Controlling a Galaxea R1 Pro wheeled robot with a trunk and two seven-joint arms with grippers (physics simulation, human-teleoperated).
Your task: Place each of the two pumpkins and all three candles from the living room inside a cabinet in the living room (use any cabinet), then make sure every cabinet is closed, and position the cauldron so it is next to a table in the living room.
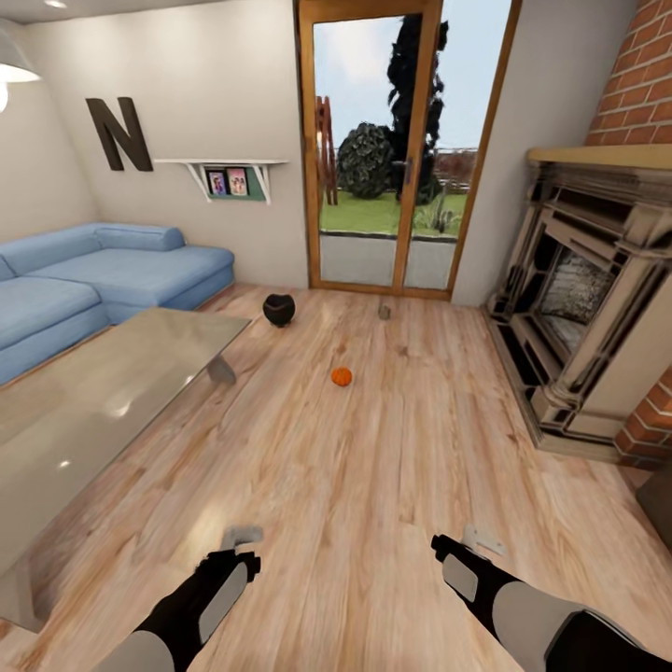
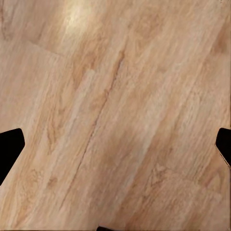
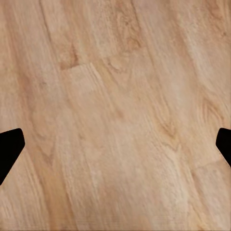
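- Head view: one pumpkin (image 1: 342,376) sits on the wood floor (image 1: 373,485) mid-room. The cauldron (image 1: 278,309) stands on the floor beyond the far corner of the coffee table, near the blue sofa (image 1: 103,280). A small grey candle (image 1: 383,312) rests before the glass door (image 1: 392,149).
- Left hand (image 1: 241,536) and right hand (image 1: 481,539) hang low over bare floor.
- Left wrist view: fingertips (image 2: 9,147) spread wide, empty, floor below.
- Right wrist view: fingertips (image 3: 9,147) spread wide, empty, floor below.
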